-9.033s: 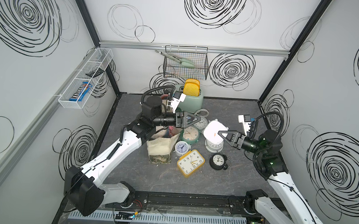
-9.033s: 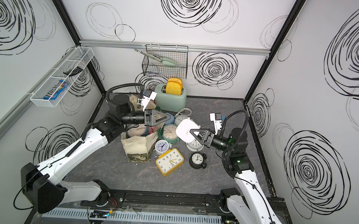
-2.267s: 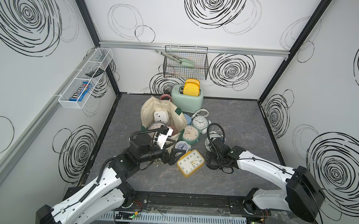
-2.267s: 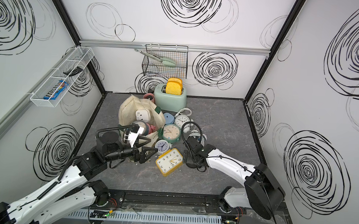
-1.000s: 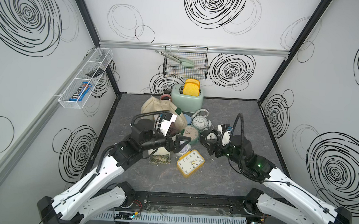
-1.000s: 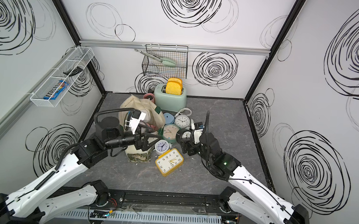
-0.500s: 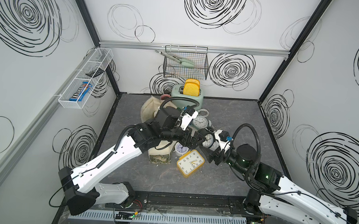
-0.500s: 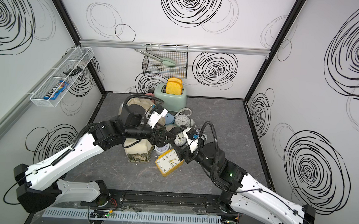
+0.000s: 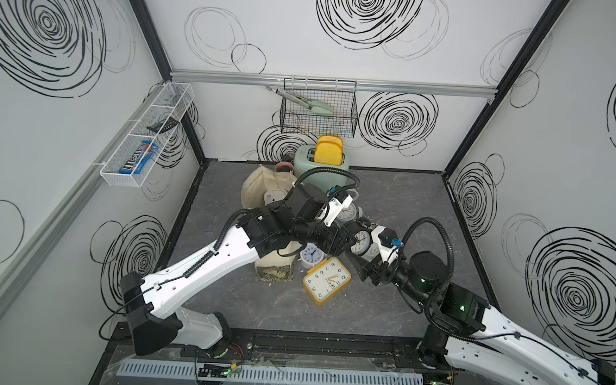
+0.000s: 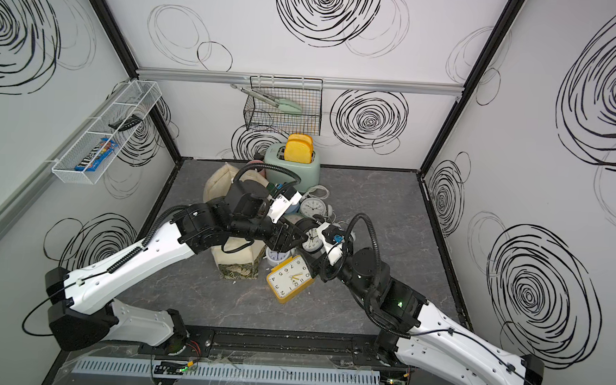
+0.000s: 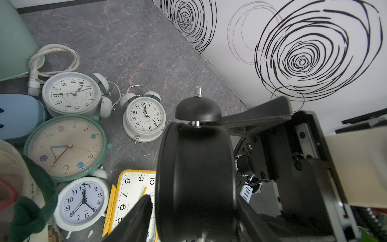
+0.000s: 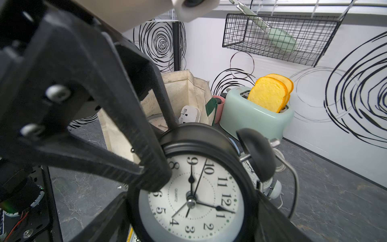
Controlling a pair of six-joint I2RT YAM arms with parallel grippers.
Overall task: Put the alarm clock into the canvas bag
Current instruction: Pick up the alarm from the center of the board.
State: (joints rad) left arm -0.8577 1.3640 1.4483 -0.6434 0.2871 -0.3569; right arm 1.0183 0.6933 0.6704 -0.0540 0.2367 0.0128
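Observation:
The alarm clock [image 9: 362, 237] [image 10: 311, 237] is black with twin bells and a white face, held in the air above the clocks on the floor. My right gripper [image 9: 363, 246] [image 12: 188, 220] is shut on its rim from both sides. My left gripper [image 9: 346, 236] [image 11: 196, 209] comes from the opposite side, one finger across the clock's face [image 12: 194, 199] and one behind its black body [image 11: 196, 167]. The canvas bag [image 9: 259, 186] [image 10: 219, 180] [image 12: 184, 92] stands open under the left arm, with a white clock [image 9: 275, 198] inside.
Several clocks lie on the floor below, among them a yellow square one [image 9: 326, 280] and a large mint one [image 11: 67, 146]. The mint toaster [image 9: 319, 161], a pink cup [image 9: 284, 167] and a coiled cord [image 11: 54, 60] stand behind. A wire basket [image 9: 318, 113] hangs on the back wall.
My right gripper has carried the black clock up and to the left. The left arm has swung across over the bag, and its jaws have narrowed onto the clock.

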